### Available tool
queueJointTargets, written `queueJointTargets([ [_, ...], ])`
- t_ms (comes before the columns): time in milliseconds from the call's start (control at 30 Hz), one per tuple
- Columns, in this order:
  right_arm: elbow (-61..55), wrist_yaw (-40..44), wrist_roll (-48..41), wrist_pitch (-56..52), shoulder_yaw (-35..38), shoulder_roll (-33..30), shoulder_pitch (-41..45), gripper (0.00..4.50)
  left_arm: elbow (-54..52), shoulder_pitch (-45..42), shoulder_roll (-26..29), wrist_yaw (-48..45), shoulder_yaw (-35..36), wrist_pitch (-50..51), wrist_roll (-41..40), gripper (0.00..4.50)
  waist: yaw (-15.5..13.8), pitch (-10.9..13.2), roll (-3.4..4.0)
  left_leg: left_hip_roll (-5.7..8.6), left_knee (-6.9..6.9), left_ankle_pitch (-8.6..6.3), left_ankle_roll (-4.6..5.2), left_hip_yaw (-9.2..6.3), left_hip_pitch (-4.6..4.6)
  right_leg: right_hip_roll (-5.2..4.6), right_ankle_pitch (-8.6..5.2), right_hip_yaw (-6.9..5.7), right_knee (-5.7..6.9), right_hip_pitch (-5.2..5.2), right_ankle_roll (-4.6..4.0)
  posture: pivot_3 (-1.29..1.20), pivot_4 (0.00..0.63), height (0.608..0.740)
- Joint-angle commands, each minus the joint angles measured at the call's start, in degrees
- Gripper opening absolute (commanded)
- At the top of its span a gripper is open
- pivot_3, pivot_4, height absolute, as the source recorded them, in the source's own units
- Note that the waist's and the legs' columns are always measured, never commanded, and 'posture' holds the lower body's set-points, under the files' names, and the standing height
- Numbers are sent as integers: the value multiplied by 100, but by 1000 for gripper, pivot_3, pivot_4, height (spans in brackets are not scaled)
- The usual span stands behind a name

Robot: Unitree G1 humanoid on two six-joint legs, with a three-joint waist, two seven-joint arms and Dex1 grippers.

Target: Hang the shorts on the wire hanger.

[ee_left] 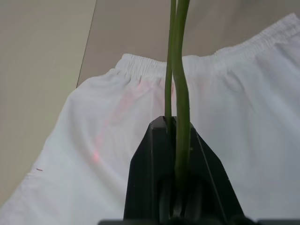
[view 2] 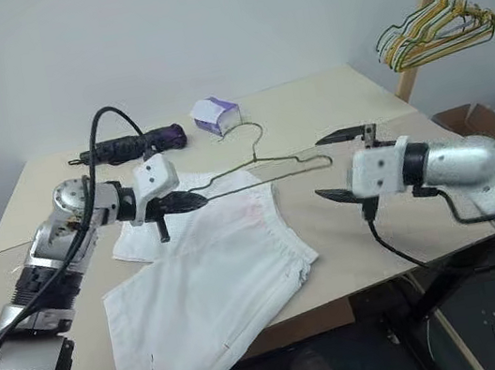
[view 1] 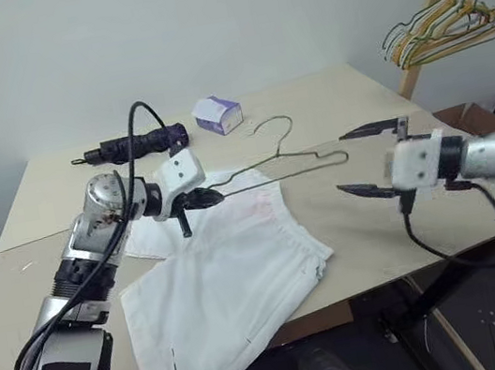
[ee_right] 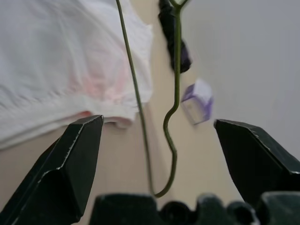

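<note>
Shorts [view 1: 237, 291] lie flat on the table [view 1: 329, 105], white, with the waistband toward the right and one leg hanging off the near edge, under the wire hanger [view 1: 278, 166]. The left gripper [view 1: 200, 198] is squeezed tight on one end, so the hanger's long side runs across toward the right gripper [view 1: 372, 159], hook pointing away. That gripper's jaws are wide apart and hold nothing, so I think the hanger could swing or slip in its one small pinch.

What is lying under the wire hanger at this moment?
The wire hanger, clamped by the left gripper, hangs above the shorts and bare table. What lies beneath the shorts is covered.
</note>
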State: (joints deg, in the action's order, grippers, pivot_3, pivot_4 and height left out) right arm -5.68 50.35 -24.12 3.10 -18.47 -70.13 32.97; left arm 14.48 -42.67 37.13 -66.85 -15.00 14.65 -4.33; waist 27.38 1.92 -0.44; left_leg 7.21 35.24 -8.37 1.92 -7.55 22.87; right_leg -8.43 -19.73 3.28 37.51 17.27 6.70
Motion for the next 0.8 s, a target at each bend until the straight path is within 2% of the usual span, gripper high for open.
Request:
queueJointTargets([
  [33, -253, 803, 74, -1450, 70, -19, 543, 4427, -352, -24, 77, -86, 123, -158, -43, 0, -26, 0, -2, -1, 0, -9, -15, -12, -1, 0, 0, -3, -4, 19, 1, -402, 0, 740],
  [100, -118, 1083, 178, -1957, -18, 218, 831, 4427, -455, 18, 116, -104, 129, -251, -15, 0, -41, -1, -2, -2, -3, -12, -20, -14, 4, -2, 0, -3, -5, 29, 1, -398, 0, 740],
  [233, 409, 1481, 991, -2403, -426, 781, 1373, 4427, -718, 97, 171, -141, 210, -149, -109, 0, -74, -2, 0, 3, -1, 1, 0, -5, 48, -7, 5, 10, 17, 92, -2, -385, 0, 740],
  [400, 914, 1757, 1519, -2599, -525, 1377, 1702, 4427, -957, 191, 199, -121, 287, -29, -178, 0, -176, -2, 0, 6, -3, 14, 23, -4, 55, -7, 19, 12, 38, 105, -26, -366, 0, 740],
  [567, 1240, 1999, 1850, -2583, -513, 1699, 1790, 4427, -1105, 276, 248, -140, 340, 49, -212, 0, -237, -2, 0, 6, -2, 14, 22, -5, 51, -6, 17, 11, 36, 101, -22, -354, 0, 740],
  [667, 1461, 2062, 2074, -2473, -511, 1868, 1787, 3520, -1138, 286, 261, -132, 347, 73, -220, 0, -262, -2, 0, 6, -2, 14, 22, -5, 50, -6, 17, 11, 38, 101, -22, -351, 0, 740],
  [800, 1526, 2195, 2162, -2453, -393, 2003, 1783, 2092, -1189, 300, 322, -187, 342, 55, -251, 0, -277, -2, 0, 6, -2, 15, 23, -5, 50, -5, 17, 11, 39, 101, -23, -349, 0, 740],
])
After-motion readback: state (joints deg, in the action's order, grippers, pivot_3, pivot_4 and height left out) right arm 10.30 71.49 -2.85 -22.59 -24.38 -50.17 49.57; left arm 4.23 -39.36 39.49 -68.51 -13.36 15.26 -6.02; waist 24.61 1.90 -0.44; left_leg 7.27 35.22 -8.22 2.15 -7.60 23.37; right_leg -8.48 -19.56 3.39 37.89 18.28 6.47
